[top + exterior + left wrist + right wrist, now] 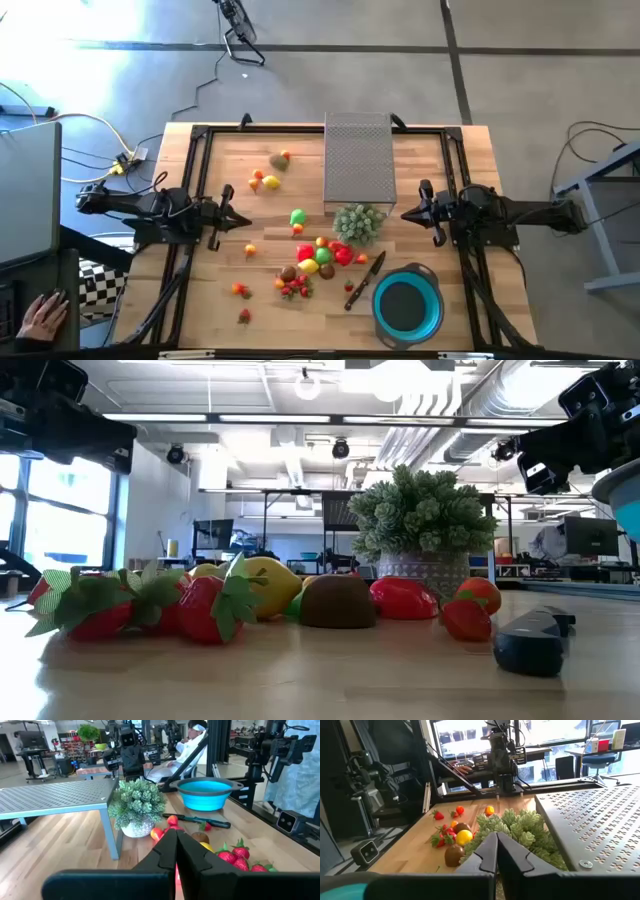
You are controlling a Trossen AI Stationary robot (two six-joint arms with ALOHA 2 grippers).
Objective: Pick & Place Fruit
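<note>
**A:** Start with what sits nearest your jaws. The left gripper (pixel 243 222) hangs above the table (pixel 200 290) with its jaws pressed together and nothing between them. The right gripper (pixel 408 213) faces it from across the table, jaws likewise closed and empty.

**B:** And the fruit?

**A:** The fruit (pixel 318 258) lies mostly in a heap between the two sets of jaws, a little toward the front edge. A lone green piece (pixel 297 216) lies ahead of the left jaws, on their line toward the right ones. A few strays lie off to the side of the left jaws: some near the back (pixel 268 178), some near the front edge (pixel 243 315).

**B:** What sits ahead of the right jaws?

**A:** The bushy plant (pixel 359 222) is just in front of them, with the heap beyond it. The blue bowl (pixel 407 305) is to their side, near the front edge, and looks empty. A black-handled knife (pixel 364 280) lies between the bowl and the heap.

**B:** So what could go wrong?

**A:** In my judgement, three things. You come down with the jaws unopened and just shove a fruit away. You reach from the right and catch the plant, tipping it. Or you grab into the packed heap and scatter the round pieces, or nudge the knife on the way to the bowl. The metal stand (pixel 358 158) farther back looks well clear.
</note>
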